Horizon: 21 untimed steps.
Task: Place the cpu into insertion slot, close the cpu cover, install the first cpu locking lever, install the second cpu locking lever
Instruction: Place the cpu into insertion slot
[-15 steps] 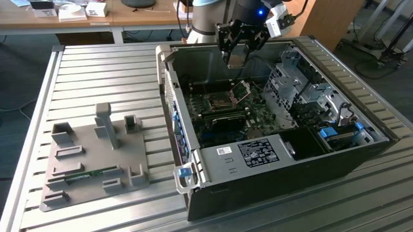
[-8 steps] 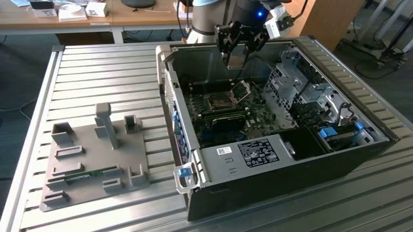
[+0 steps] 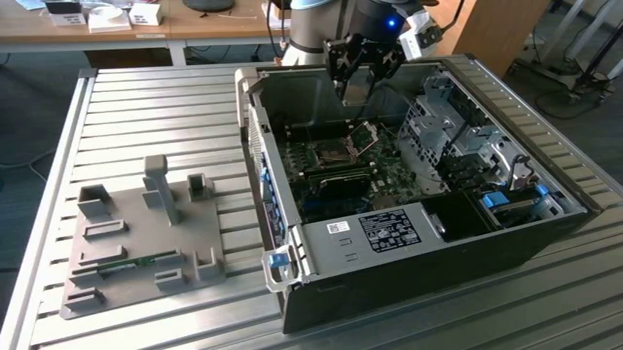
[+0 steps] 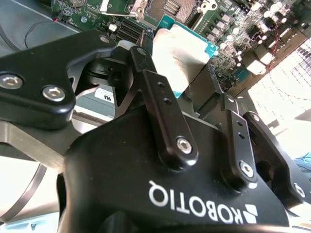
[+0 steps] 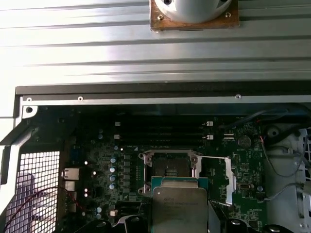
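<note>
Table: a slatted metal table [image 3: 146, 95] is seen across the whole scene in the exterior view.
Fixture tray: a grey moulded fixture tray [image 3: 127, 211] is laid at the exterior view's left, and a thin green board strip [image 3: 125, 265] is lodged in one of its channels.
Computer case: an open black computer case [image 3: 409, 270] is set flat at the tray's right, with the green motherboard [image 3: 389, 175] exposed inside.
Insertion slot: the insertion slot [image 3: 335, 152] is found about mid-board, its dark centre uncovered, and nothing is seated in it.
Gripper: the gripper [image 3: 358, 82] is held high over the case's far side, well above the board.
Fingers: the black fingers [image 4: 160, 97] are drawn in partway and are clamped on opposite edges of the chip.
Cpu: the cpu [image 5: 180, 208] is gripped flat, silver top towards the first wrist view, apart from the slot and not yet lowered into it.
Cpu cover: the cpu cover [image 3: 366, 138] is swung up on its hinge at the slot's edge towards the exterior view's right, standing open.
Drive cage: a bare metal drive cage [image 3: 438, 124] is seen further right inside the case.
</note>
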Each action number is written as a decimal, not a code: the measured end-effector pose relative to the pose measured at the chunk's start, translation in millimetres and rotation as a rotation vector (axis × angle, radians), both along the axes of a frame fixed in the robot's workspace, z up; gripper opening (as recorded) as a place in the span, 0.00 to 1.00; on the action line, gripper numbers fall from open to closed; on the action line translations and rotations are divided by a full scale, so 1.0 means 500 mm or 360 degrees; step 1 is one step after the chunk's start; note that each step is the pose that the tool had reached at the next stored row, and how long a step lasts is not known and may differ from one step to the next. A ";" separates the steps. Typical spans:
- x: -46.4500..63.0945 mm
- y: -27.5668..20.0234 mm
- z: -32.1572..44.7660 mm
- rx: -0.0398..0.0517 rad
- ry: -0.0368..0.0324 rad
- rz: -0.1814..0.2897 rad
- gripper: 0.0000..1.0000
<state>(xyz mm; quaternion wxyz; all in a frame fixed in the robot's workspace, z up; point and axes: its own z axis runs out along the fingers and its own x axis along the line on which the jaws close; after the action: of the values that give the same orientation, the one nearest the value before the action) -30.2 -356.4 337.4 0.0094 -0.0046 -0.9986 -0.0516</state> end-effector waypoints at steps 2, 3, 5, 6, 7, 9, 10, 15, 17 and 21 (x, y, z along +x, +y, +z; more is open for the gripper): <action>0.000 -0.0001 -0.002 0.0000 0.0000 0.0000 0.54; 0.000 0.0000 -0.002 0.0000 0.0000 0.0000 0.54; 0.000 -0.0001 -0.002 0.0000 0.0000 0.0000 0.54; 0.000 -0.0001 -0.003 0.0000 0.0000 0.0000 0.54; 0.000 -0.0001 -0.003 0.0000 0.0000 0.0000 0.54; 0.000 0.0000 -0.003 0.0000 0.0000 0.0000 0.54; 0.000 0.0000 -0.004 0.0001 0.0000 0.0000 0.54; 0.000 -0.0001 -0.008 0.0000 0.0000 0.0000 0.54; 0.000 -0.0001 -0.008 0.0000 0.0000 0.0000 0.54; 0.000 -0.0001 -0.009 0.0000 0.0000 0.0000 0.54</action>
<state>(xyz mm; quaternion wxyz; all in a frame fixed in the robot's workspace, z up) -30.4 -356.5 332.8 0.0095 -0.0046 -0.9986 -0.0517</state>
